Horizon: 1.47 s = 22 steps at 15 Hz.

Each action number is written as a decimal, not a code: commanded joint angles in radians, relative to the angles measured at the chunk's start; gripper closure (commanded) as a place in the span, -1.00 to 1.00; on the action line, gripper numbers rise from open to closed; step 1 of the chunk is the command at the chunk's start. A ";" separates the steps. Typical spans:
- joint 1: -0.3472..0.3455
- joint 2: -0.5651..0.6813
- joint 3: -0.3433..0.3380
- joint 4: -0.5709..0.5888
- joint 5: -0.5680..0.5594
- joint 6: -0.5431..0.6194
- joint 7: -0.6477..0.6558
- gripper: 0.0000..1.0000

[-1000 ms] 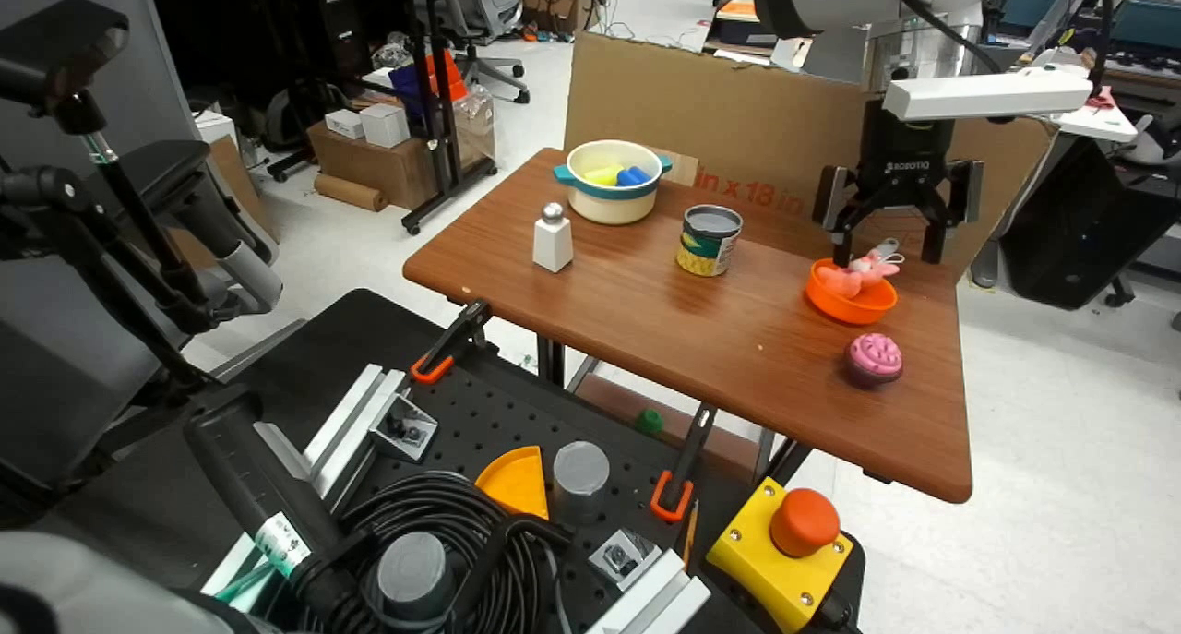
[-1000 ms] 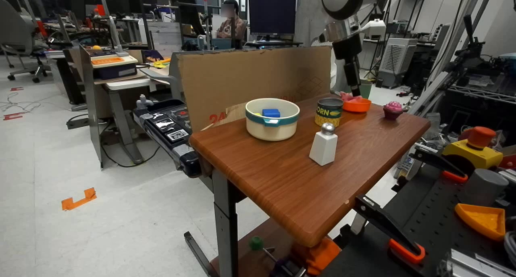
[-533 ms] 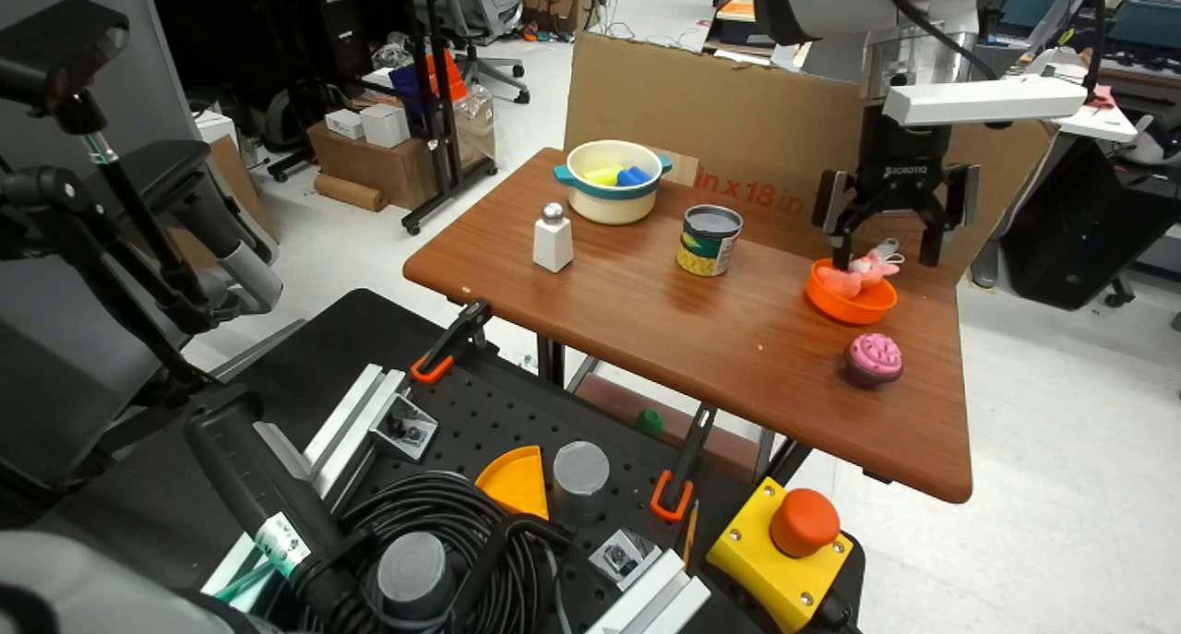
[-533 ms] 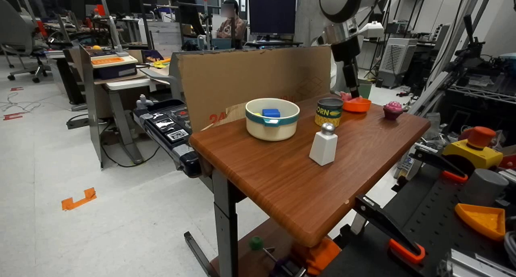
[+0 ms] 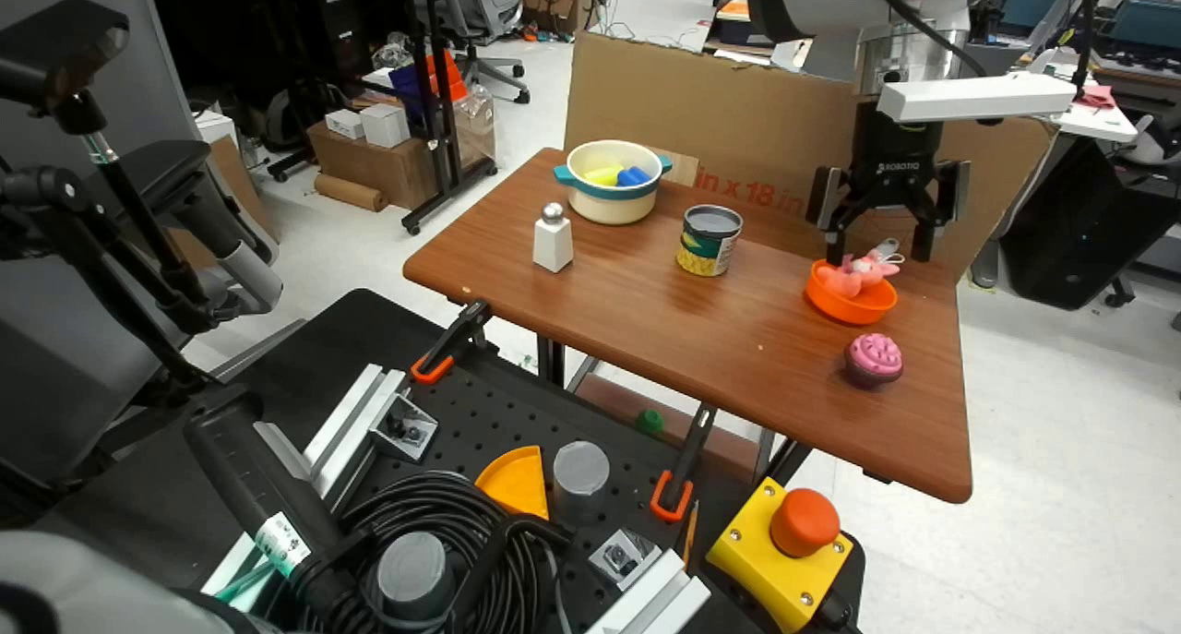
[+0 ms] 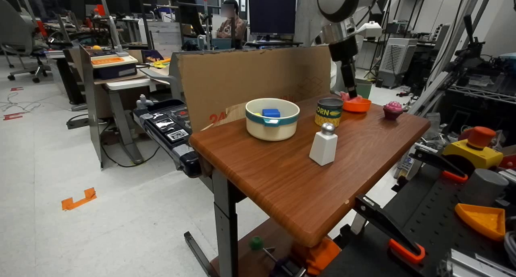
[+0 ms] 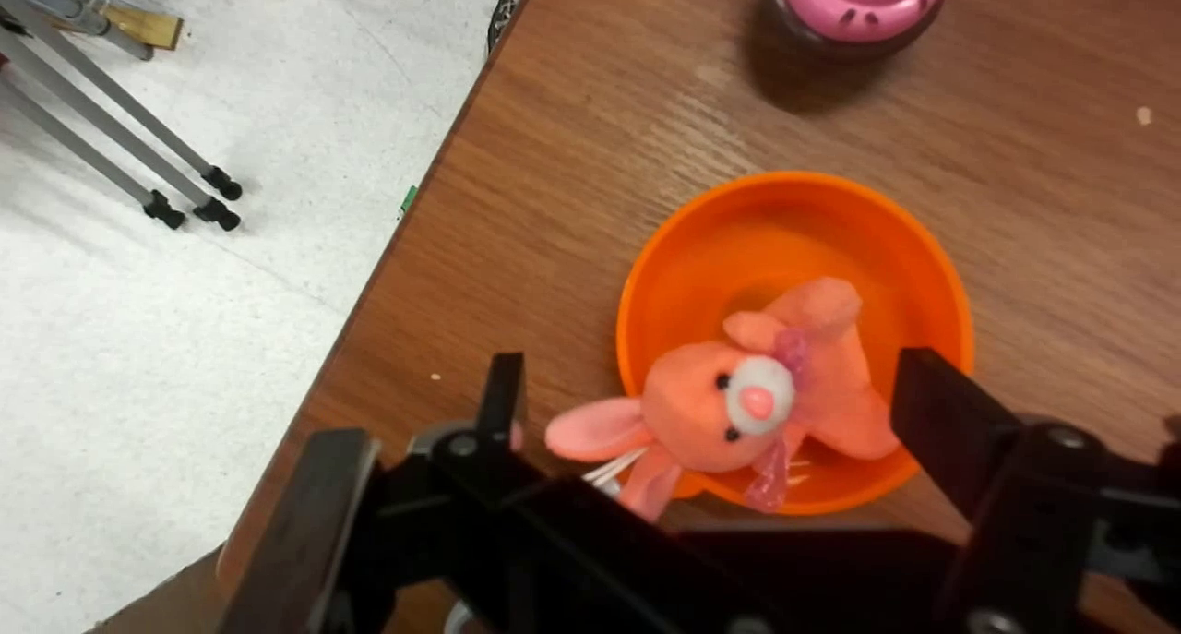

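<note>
My gripper [image 5: 878, 249] [image 7: 709, 366] stands open above the right part of the table, its fingers wide apart with nothing gripped. Below it lies a pink plush rabbit [image 7: 697, 403] in a shallow orange bowl [image 7: 784, 205] [image 5: 853, 315]. In the wrist view the rabbit shows between the two fingers, its ears hanging over the rim. Whether a finger touches the rabbit cannot be told. A pink-topped toy cupcake [image 7: 863, 6] [image 5: 874, 357] sits beside the bowl. In an exterior view, one fingertip hides part of the rabbit near the bowl [image 6: 358, 106].
A corn can [image 5: 709, 242], a white shaker [image 5: 553, 245] and a cream pot [image 5: 609, 208] with yellow and blue items stand on the wooden table [image 5: 701, 339]. A cardboard sheet [image 5: 701, 99] rises behind its far edge. Clamps hold the near edge, by a yellow emergency-stop box [image 5: 752, 556].
My gripper has shifted slightly toward the can and pot, leftward in both exterior views, and stays open. The rabbit, bowl and other objects have not moved.
</note>
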 commanded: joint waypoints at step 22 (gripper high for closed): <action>0.003 -0.027 -0.006 -0.029 -0.021 -0.003 -0.002 -1.00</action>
